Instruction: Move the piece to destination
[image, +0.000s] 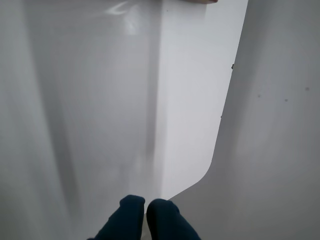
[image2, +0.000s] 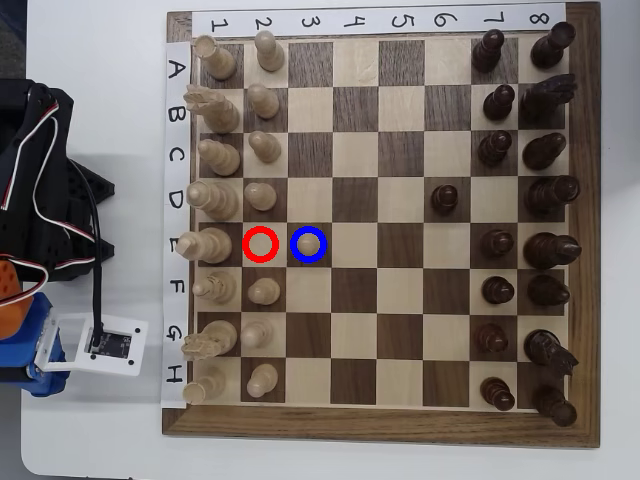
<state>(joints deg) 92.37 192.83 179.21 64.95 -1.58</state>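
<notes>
Beside the board's left edge, in the overhead view, the arm (image2: 40, 190) sits folded over the white table (image2: 90, 440), clear of every square; black brackets, red-and-white servo wires and a black cable run down to a small white camera board (image2: 105, 340) on a blue mount. From above, the gripper itself can be made out. In the wrist view the gripper (image: 146, 207) enters from the bottom edge, its two dark blue fingertips (image: 127, 210) pressed together with nothing between them, over a plain white surface.

The chessboard (image2: 380, 425) carries handwritten labels: numbers 1 to 8 on a paper strip along its top edge, letters A to H on a strip down its left edge.

The pawn (image2: 309, 243), pale cream with a round head, stands on the dark square (image2: 296, 228) in row E, column 3, inside the blue ring (image2: 309, 245). The red ring (image2: 261, 244) lies on the neighbouring light square in column 2; its centre looks pale and round, and whether a piece stands there cannot be told. Other pale pieces (image2: 215, 150) fill columns 1 and 2; dark pieces (image2: 545, 150) hold columns 7 and 8, with one dark pawn (image2: 445, 198) advanced to row D, column 6.
</notes>
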